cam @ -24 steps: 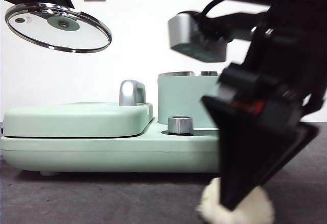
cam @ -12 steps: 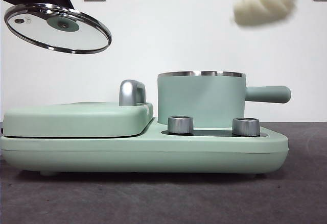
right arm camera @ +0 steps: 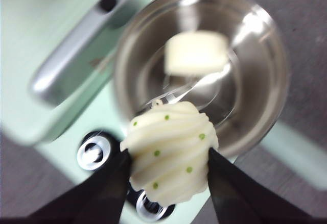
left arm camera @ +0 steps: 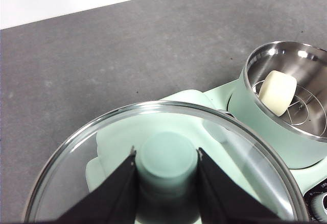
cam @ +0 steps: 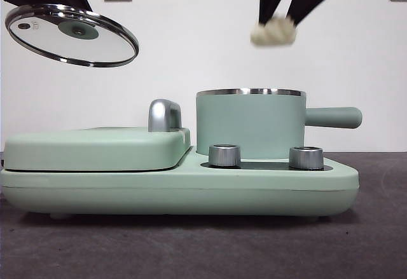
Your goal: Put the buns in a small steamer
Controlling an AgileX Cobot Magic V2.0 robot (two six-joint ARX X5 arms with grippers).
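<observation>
My right gripper (cam: 275, 30) is shut on the ridged bun with green specks (right arm camera: 169, 150) and holds it high above the open mint-green steamer pot (cam: 249, 125). The bun also shows in the front view (cam: 274, 32). The smooth cream bun (left arm camera: 277, 91) lies on the wire rack inside the pot; it also shows in the right wrist view (right arm camera: 196, 52). My left gripper (left arm camera: 166, 163) is shut on the green knob of the glass lid (cam: 71, 34), held tilted high at the left, away from the pot.
The pot stands on a mint-green appliance base (cam: 178, 190) with two steel knobs (cam: 224, 155) and a flat lidded griddle section (cam: 95, 147) at the left. The pot's straight handle (cam: 332, 117) points right. Dark grey table around.
My right gripper rose from the table at the front right with the ridged bun, then moved left and down to above the pot. The lid has not moved.
</observation>
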